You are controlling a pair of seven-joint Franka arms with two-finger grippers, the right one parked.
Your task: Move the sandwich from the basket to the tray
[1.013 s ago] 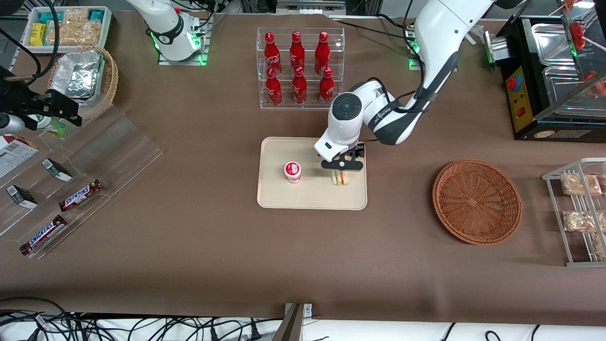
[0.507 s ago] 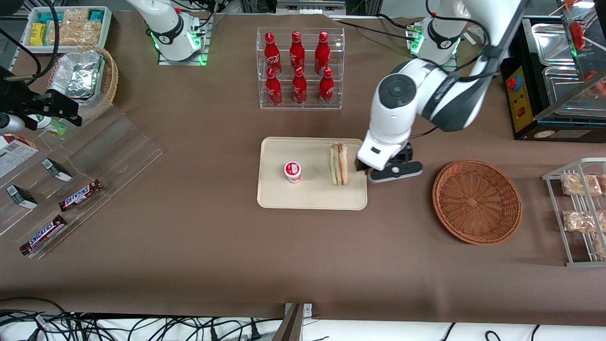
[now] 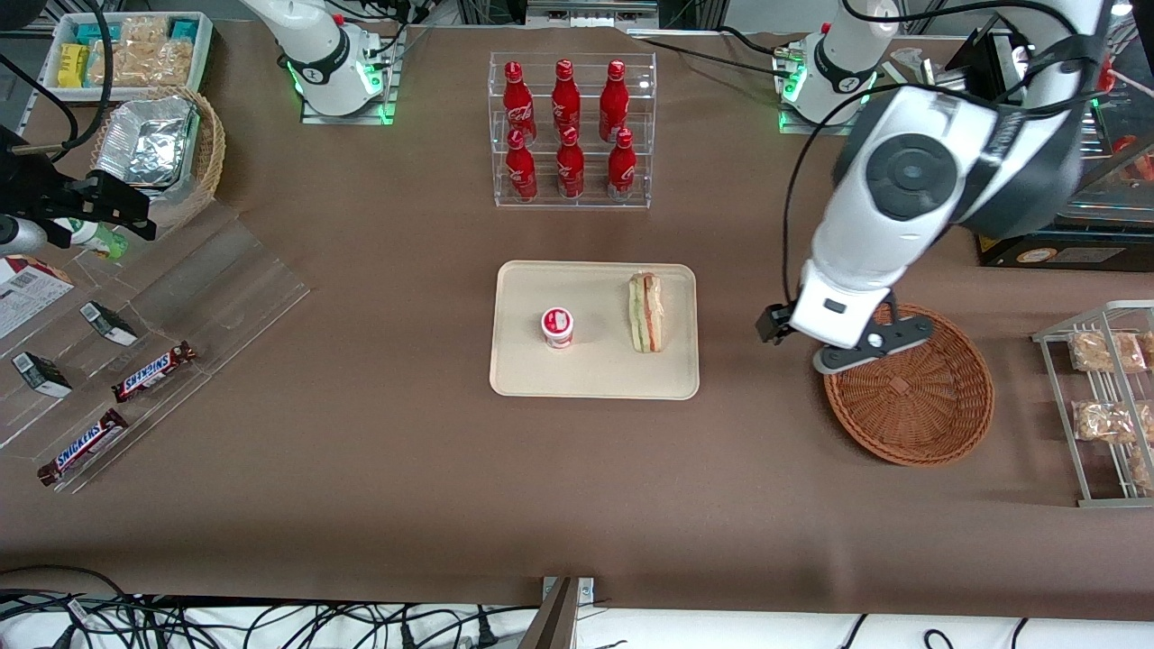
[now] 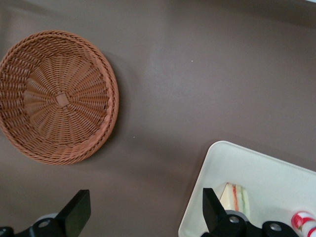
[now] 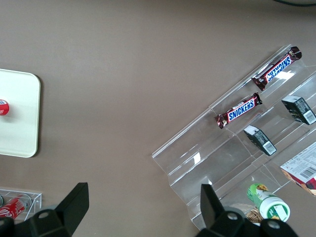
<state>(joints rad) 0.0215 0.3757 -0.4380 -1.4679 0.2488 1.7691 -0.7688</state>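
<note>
The sandwich (image 3: 645,313) lies on the cream tray (image 3: 595,377), beside a small red-and-white cup (image 3: 557,326). The round reddish-brown basket (image 3: 911,388) holds nothing and sits toward the working arm's end of the table. My left gripper (image 3: 825,342) is open and empty, raised above the table between the tray and the basket, over the basket's rim nearest the tray. The left wrist view shows the basket (image 4: 58,97), the tray corner (image 4: 266,170), the sandwich tip (image 4: 236,197) and bare cloth between my open fingers (image 4: 144,210).
A clear rack of red bottles (image 3: 568,126) stands farther from the camera than the tray. A wire rack with snack packets (image 3: 1104,397) and a black machine (image 3: 1037,144) are at the working arm's end. Acrylic steps with Snickers bars (image 3: 153,370) are at the parked arm's end.
My gripper let go of the sandwich on the tray, rose, and moved away toward the basket. The sandwich stays on the tray.
</note>
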